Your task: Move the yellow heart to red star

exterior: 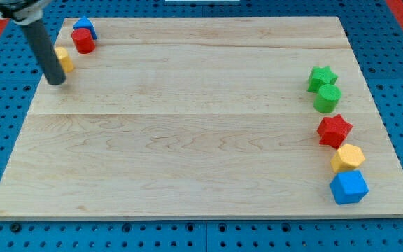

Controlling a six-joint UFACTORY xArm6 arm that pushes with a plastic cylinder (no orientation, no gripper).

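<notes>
Top left of the camera view, my tip [56,81] sits touching the yellow heart [64,59], on its left/bottom side, holding nothing; no jaws on this rod. Heart looks small, light, rigid; prob slides easily on the wooden board [187,126], push from its left face. Red star [334,130] well apart, at the view's right. No writing legible.

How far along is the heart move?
Done: nothing. The yellow heart sits at the view's top left by the red cylinder. In hand: my tip is at the heart's left edge. Left: the whole push across the board to the red star on the right.
</notes>
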